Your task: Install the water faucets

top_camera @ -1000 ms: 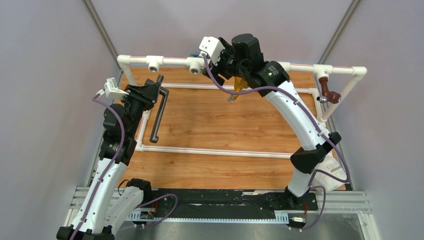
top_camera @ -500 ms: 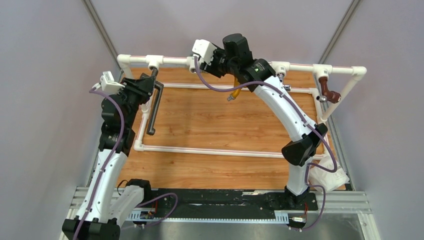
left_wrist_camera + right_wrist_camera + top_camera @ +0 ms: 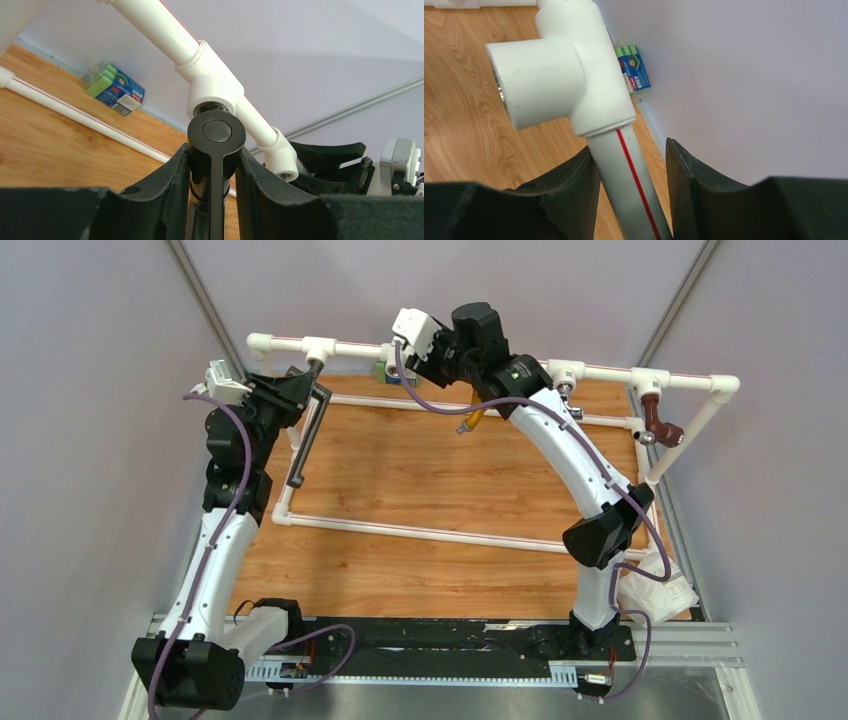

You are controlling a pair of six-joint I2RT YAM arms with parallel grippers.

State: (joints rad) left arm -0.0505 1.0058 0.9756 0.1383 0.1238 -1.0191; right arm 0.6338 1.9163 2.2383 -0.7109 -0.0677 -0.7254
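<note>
- Left gripper (image 3: pixel 212 156) is clamped on the black faucet (image 3: pixel 216 131), whose end sits just before the tee fitting (image 3: pixel 212 85) socket, long axis apparently aligned.
- Right gripper (image 3: pixel 631 150) straddles the white pipe (image 3: pixel 624 175); I cannot tell whether it grips.

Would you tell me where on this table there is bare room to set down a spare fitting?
Bare wood lies inside the pipe frame, between the black faucet and the brown tap, and in the strip before the front pipe. The back pipe is crowded: left gripper, right gripper and orange tap.
</note>
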